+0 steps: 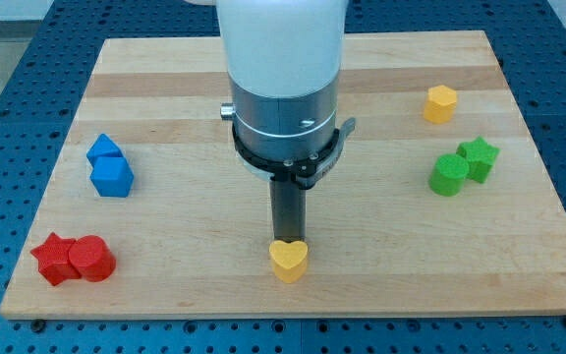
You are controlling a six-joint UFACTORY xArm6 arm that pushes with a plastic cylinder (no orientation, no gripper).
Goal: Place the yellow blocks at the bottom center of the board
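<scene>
A yellow heart-shaped block (pixel 288 261) lies near the bottom centre of the wooden board (pixel 362 256). My tip (pixel 287 240) stands right at the heart's upper edge, touching or nearly touching it. A second yellow block (pixel 440 102), hexagon-like, sits at the view's upper right, far from my tip.
A green cylinder-like block (pixel 449 174) and a green star (pixel 479 157) touch at the right. Two blue blocks (pixel 105 149) (pixel 112 177) touch at the left. A red star (pixel 54 259) and a red cylinder (pixel 91 260) sit at the bottom left. The arm's white and grey body (pixel 283 88) hides the board's top centre.
</scene>
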